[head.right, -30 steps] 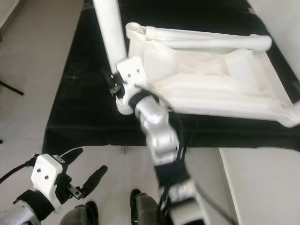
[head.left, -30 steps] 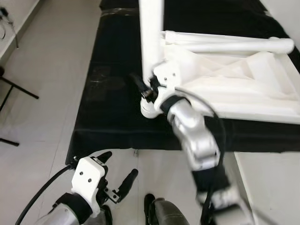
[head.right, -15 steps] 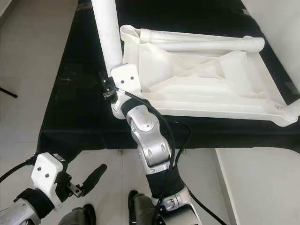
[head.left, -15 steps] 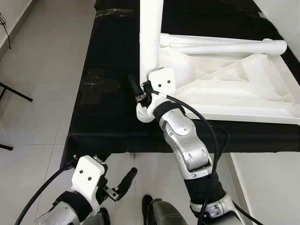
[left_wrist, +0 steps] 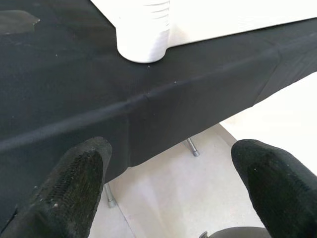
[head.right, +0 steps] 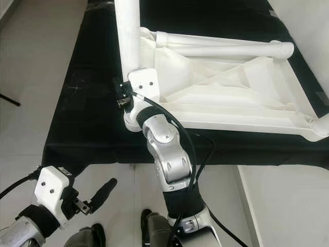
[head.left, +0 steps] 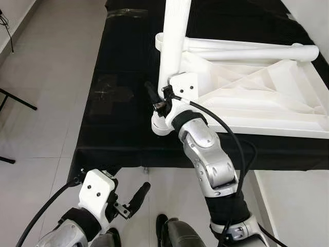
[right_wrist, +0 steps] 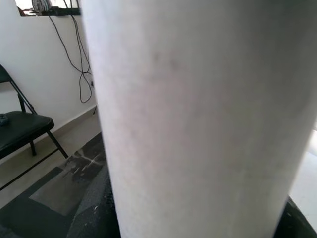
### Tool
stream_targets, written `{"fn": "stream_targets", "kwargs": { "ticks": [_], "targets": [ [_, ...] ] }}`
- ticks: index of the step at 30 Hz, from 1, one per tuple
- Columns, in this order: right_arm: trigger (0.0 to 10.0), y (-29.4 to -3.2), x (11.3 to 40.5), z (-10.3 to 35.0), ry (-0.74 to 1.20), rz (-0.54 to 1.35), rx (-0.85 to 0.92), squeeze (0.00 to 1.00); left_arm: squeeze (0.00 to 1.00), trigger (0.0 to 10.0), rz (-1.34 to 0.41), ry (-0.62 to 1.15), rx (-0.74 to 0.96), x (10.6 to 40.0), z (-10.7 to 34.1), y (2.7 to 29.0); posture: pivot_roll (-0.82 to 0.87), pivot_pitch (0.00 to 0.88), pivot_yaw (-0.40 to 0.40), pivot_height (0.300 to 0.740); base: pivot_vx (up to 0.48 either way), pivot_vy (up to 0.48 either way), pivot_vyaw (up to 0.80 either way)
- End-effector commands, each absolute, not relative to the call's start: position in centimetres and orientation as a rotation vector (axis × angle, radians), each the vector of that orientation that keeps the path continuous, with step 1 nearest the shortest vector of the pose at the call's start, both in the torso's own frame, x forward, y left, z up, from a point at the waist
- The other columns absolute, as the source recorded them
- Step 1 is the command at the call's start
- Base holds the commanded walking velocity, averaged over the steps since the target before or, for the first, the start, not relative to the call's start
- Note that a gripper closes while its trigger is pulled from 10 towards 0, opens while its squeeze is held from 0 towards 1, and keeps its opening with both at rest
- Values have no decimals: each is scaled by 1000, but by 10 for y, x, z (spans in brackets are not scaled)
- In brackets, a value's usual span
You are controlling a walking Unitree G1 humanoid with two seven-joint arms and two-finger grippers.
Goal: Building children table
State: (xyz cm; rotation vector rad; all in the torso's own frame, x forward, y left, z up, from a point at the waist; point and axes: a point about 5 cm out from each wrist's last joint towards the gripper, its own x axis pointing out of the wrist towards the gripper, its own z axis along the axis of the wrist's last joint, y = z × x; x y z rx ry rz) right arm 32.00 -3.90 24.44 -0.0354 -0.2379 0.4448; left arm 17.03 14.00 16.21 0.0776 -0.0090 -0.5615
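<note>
Lab/workrm: tiled floor (head.left: 46, 77), cables (right_wrist: 79, 54).

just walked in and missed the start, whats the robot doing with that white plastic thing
It is putting together a small white children's table. The tabletop lies upside down on a black cloth covering a work surface. The right gripper is clamped around an upright white leg at the tabletop's near left corner, where its base sits at the corner socket. Another leg lies along the far edge. The left gripper hangs open and idle below the cloth's edge.

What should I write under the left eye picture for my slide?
Right gripper holds a white table leg beside the upturned tabletop.
</note>
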Motion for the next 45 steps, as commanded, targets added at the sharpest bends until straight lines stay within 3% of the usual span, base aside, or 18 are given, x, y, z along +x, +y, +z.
{"fn": "stream_targets", "kwargs": {
  "ticks": [1, 10, 25, 30, 32, 34, 38, 45],
  "targets": [
    [10000, -41, 324, 198, -7, 432, -10, 0, 0, 10000, -552, 13, 78, 170, 156, 141, -201, 280, -111, 740, 0, 0, 0],
    [10000, -44, 321, 197, -5, 441, 37, 0, 0, 10000, -554, 13, 78, 169, 155, 141, -198, 277, -110, 740, 0, 0, 0],
    [10000, -39, 323, 235, -187, 685, 228, 0, 0, 10000, -404, -132, 95, 192, 183, 159, -209, 236, -111, 740, 0, 0, 0],
    [10000, -37, 322, 239, -238, 745, 116, 0, 0, 10000, -388, -231, 92, 205, 209, 162, -208, 232, -108, 740, 0, 0, 0],
    [10000, -33, 319, 238, -273, 816, -25, 0, 0, 10000, -388, -322, 67, 215, 234, 163, -208, 230, -109, 740, 0, 0, 0],
    [10000, -33, 319, 238, -273, 816, -25, 0, 0, 10000, -388, -322, 67, 215, 234, 163, -208, 230, -109, 740, 0, 0, 0],
    [10000, -34, 332, 239, -305, 797, -235, 0, 0, 10000, -596, -588, -72, 228, 311, 147, -205, 194, -108, 740, 0, 0, 0],
    [10000, -31, 342, 252, -347, 771, -248, 0, 0, 10000, -744, -737, -98, 228, 351, 138, -201, 170, -107, 740, 0, 0, 0]
  ]
}}
